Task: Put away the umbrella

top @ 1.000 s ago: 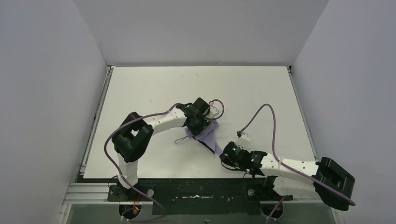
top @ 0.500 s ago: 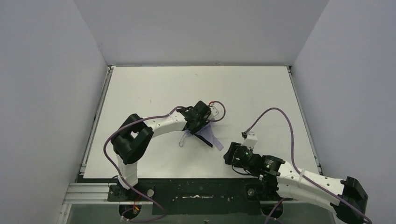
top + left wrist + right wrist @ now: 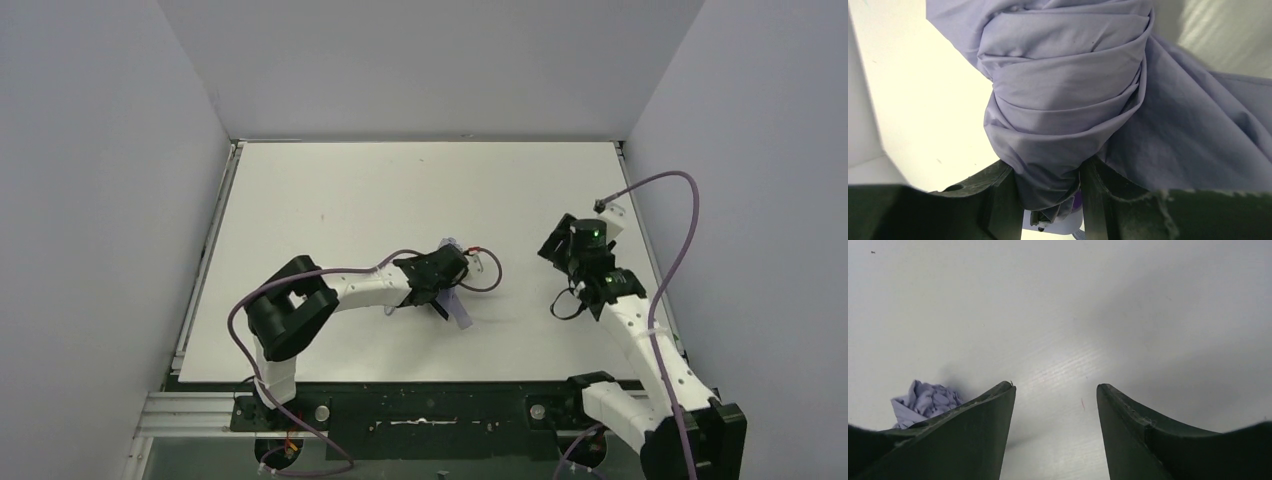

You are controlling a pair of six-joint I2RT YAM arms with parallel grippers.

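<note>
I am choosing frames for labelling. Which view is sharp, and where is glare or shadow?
Top external: even light, sharp, the umbrella small. Left wrist: fabric folds sharp, the table beside them washed out bright. Right wrist: fingers dark and underexposed, the table softly shaded at right.

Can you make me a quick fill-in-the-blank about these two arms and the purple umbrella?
The left claw pinches the umbrella, while the right claw holds ____.
The right claw's jaws stand ____.
The table under the umbrella is coloured ____.
Missing words: nothing; open; white.
</note>
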